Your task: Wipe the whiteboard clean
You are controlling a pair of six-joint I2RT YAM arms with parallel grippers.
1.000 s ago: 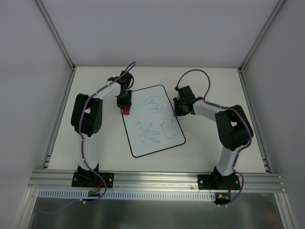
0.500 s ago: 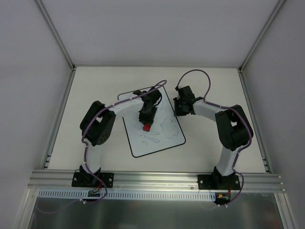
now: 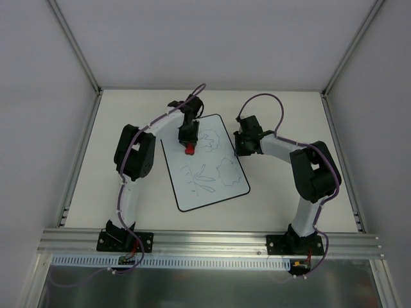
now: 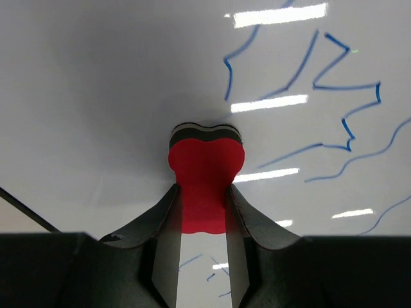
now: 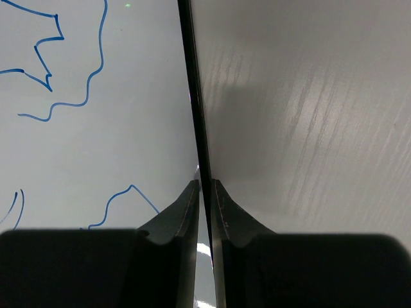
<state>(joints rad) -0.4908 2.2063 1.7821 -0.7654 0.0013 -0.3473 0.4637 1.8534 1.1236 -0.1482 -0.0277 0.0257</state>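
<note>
The whiteboard [image 3: 205, 163] lies flat in the middle of the table, a white board with a thin black edge and blue line doodles. My left gripper [image 3: 189, 142] is shut on a small red bone-shaped eraser [image 3: 189, 149] and holds it on the board's upper left part. In the left wrist view the eraser [image 4: 204, 176] stands pinched between the fingers, its black felt end against the whiteboard [image 4: 128, 77], with blue lines to its right. My right gripper [image 3: 239, 146] is shut on the board's right edge; the right wrist view shows the black edge [image 5: 192, 96] between the fingers.
The table [image 3: 282, 115] is walled by grey panels on three sides. An aluminium rail [image 3: 205, 242] with both arm bases runs along the near edge.
My left gripper with the eraser swept from the board's left edge down onto its middle, then back up to the upper left part. The right gripper and the board stayed still.
</note>
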